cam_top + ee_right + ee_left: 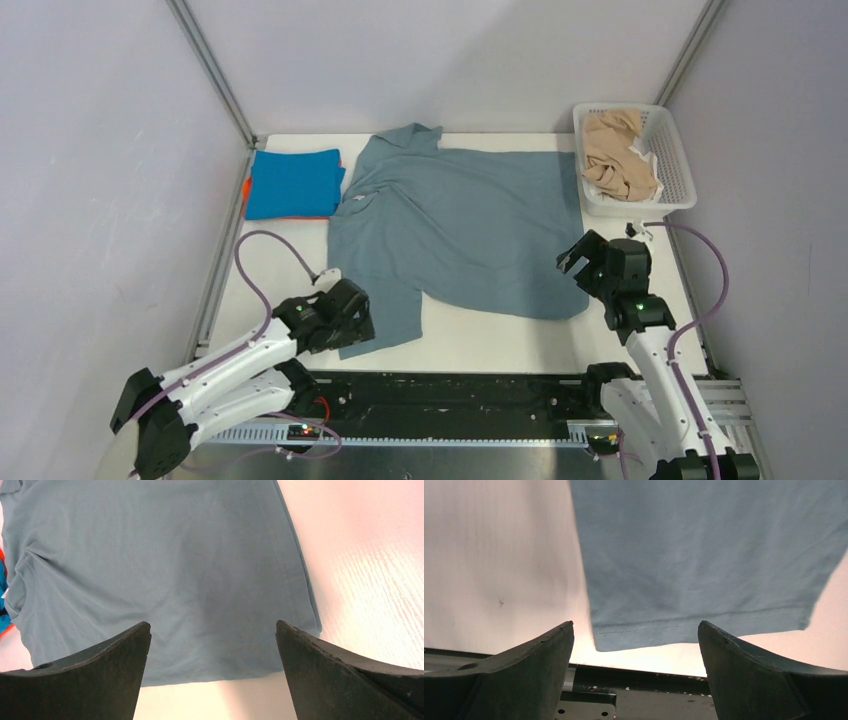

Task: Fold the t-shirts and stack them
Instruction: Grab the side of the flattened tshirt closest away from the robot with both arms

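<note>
My two arms, the left arm and the right arm, have white shells and black joints. A thin purple cable runs along each one. Small green lights glow on the right one. The fingers are matte black wedges.

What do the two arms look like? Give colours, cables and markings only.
The left arm and right arm have white shells with black joints; a purple cable loops off each. The left tool and right tool have matte black wedge-shaped fingers.
</note>
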{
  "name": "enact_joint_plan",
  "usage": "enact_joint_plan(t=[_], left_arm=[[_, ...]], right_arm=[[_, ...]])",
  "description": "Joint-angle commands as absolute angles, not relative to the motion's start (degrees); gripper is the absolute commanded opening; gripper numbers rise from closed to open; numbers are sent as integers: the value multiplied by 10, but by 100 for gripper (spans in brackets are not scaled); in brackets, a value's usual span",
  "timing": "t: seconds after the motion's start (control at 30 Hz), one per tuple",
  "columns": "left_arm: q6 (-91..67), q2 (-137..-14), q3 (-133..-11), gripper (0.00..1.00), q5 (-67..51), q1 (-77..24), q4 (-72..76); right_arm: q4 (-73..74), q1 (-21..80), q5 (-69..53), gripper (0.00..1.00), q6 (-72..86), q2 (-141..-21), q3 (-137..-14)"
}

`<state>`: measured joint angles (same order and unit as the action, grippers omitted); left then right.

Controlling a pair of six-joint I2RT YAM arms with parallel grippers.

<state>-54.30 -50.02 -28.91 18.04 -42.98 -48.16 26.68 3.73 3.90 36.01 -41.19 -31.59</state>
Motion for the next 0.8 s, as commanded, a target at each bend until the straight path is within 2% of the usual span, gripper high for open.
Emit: enact_joint_plan(t=[0.0, 0.13, 0.33, 0.43, 0.5, 0.57, 0.6, 0.63, 0.77], left_arm=[[-586, -510, -263, 95, 162, -441, -496], [-589, -535, -262, 82, 176, -443, -495], [-606, -581, -266, 51, 186, -444, -489], [-608, -590, -258, 47, 166, -449, -486], [-610, -593, -250, 39, 157, -454, -483], [-606, -596, -247, 28, 151, -456, -483], [-605, -597, -247, 11, 149, -457, -482], [-602, -597, -249, 3, 147, -458, -482], [-596, -594, -252, 0, 125, -472, -483]], right_arm=[[260, 34, 46, 99, 367, -427, -315], [244, 34, 26, 99, 369, -447, -315], [247, 34, 34, 99, 368, -453, -315], [250, 32, 45, 99, 370, -448, -315], [253, 32, 54, 99, 372, -446, -314], [256, 32, 60, 99, 373, -446, -315], [258, 32, 62, 99, 373, -446, -315], [261, 32, 61, 99, 374, -445, -315], [312, 31, 75, 99, 389, -433, -315]])
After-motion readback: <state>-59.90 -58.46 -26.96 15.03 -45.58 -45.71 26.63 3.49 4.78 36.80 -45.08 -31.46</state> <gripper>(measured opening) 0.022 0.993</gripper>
